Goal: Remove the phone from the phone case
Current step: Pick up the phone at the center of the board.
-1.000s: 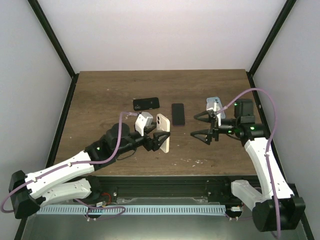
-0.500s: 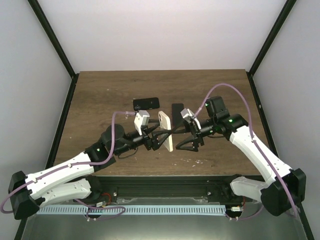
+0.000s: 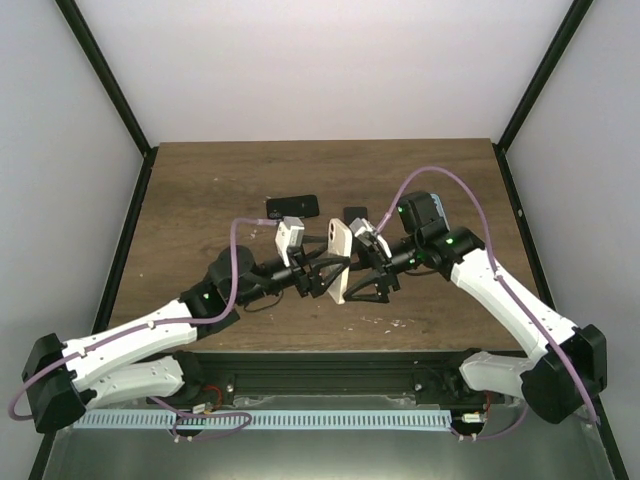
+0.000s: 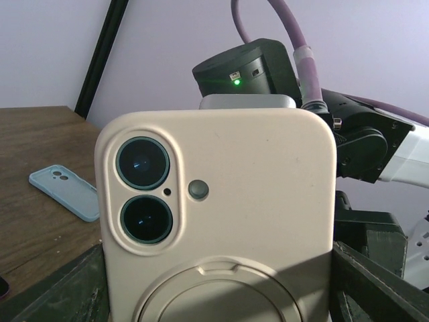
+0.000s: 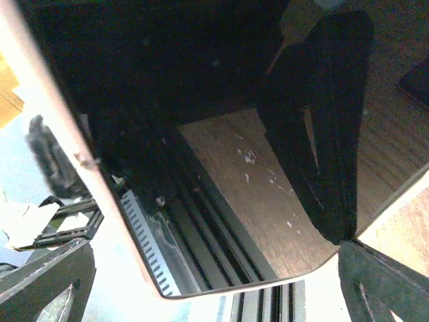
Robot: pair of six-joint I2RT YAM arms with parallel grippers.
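A phone in a cream case (image 3: 338, 262) is held upright above the table's front middle. My left gripper (image 3: 326, 277) is shut around its middle. In the left wrist view the case's back (image 4: 221, 201) fills the frame, with two lenses at upper left, between my left gripper's (image 4: 218, 298) fingers. My right gripper (image 3: 357, 273) is open just right of the phone, facing its screen side, fingers spread above and below. In the right wrist view the dark glossy screen (image 5: 201, 100) fills the frame, and my right gripper (image 5: 214, 288) stands wide open around it.
A black case (image 3: 292, 207) and a black phone (image 3: 354, 214) lie flat behind the held phone. A light blue case (image 4: 64, 191) lies on the table, hidden under the right arm in the top view. Black frame posts stand at both sides.
My right arm swung left from the table's right side until its open gripper closed in on the phone. My left gripper raised the phone and moved it slightly right.
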